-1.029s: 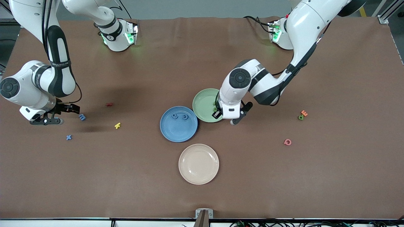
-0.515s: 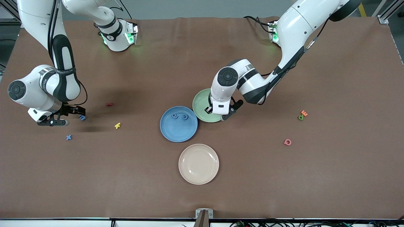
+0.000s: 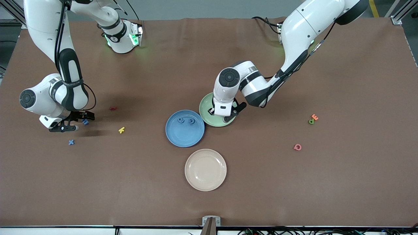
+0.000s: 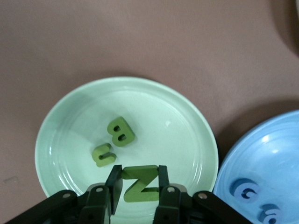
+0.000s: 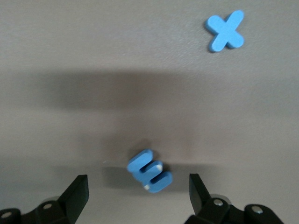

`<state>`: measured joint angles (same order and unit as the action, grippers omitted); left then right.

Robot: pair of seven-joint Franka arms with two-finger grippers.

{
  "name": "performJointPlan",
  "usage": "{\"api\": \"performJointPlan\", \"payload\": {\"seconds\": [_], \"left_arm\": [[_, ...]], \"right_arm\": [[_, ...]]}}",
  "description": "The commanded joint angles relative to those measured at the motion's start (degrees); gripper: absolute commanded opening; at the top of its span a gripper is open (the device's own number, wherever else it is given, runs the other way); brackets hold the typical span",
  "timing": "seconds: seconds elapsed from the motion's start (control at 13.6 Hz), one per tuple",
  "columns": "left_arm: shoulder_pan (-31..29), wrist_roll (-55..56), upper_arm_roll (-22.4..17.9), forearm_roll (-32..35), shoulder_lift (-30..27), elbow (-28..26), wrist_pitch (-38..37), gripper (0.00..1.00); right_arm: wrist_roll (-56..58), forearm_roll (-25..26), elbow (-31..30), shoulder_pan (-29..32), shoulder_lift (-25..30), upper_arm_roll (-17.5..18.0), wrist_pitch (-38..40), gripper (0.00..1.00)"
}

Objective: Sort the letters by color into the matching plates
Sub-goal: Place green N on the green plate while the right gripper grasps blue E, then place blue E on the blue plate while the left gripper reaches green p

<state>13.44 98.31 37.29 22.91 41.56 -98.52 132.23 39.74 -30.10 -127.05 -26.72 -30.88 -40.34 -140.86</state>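
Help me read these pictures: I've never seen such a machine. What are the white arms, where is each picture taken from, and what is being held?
These are two robot arms at a brown table, sorting foam letters by colour. The wide picture looks down from a high camera facing them; the other two come from cameras on each wrist.

The left hand, over the green plate, is shut on a green Z. Two green letters already lie in that plate, and two blue letters lie in the blue plate beside it. A cream plate lies nearer the camera.

The right hand is open around a blue letter on the table, with a blue X close by. Red, yellow, pink, orange and one more green letter lie scattered.
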Motion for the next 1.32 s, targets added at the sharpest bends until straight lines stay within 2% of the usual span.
{"api": "performJointPlan", "payload": {"seconds": [0.0,0.07,0.15,0.22,0.29,0.37,0.74,0.96,1.25], "left_arm": [[1.1,0.7,-0.4,1.4,0.8,0.2,1.6,0.02],[1.5,0.7,-0.4,1.5,1.0,0.1,2.1,0.03],[1.8,0.7,-0.4,1.5,1.0,0.0,2.1,0.04],[1.8,1.2,-0.4,1.5,0.9,-0.1,2.0,0.13],[1.8,1.8,-0.4,1.5,0.9,0.0,2.0,0.5],[1.8,2.8,-0.5,1.5,0.8,0.2,2.0,0.98],[-2.0,2.3,-0.7,1.9,-2.6,0.3,0.1,1.0],[-7.7,-2.2,-0.6,7.0,-5.9,0.3,-5.3,1.0],[-16.7,-19.2,-0.5,8.2,-6.9,0.4,-7.2,1.0]], "right_arm": [[2.9,-1.5,2.1,4.1,-1.2,2.7,-0.4,0.95],[2.9,-1.5,2.2,4.8,-1.2,3.4,-0.4,0.93],[2.9,-1.5,2.2,5.0,-1.2,3.6,-0.4,0.86],[3.1,-1.6,2.2,4.9,-1.3,3.6,-0.4,0.79],[3.2,-1.6,2.2,4.9,-1.2,3.7,-0.4,0.73],[3.3,-1.6,2.2,4.9,-1.2,3.7,-0.4,0.68],[3.2,-1.6,2.2,5.0,-1.3,4.5,-0.3,0.39],[3.2,-1.6,2.2,4.7,-1.3,4.5,-0.3,0.25],[3.1,-1.5,2.6,4.1,-1.1,4.5,0.5,0.2]]}}
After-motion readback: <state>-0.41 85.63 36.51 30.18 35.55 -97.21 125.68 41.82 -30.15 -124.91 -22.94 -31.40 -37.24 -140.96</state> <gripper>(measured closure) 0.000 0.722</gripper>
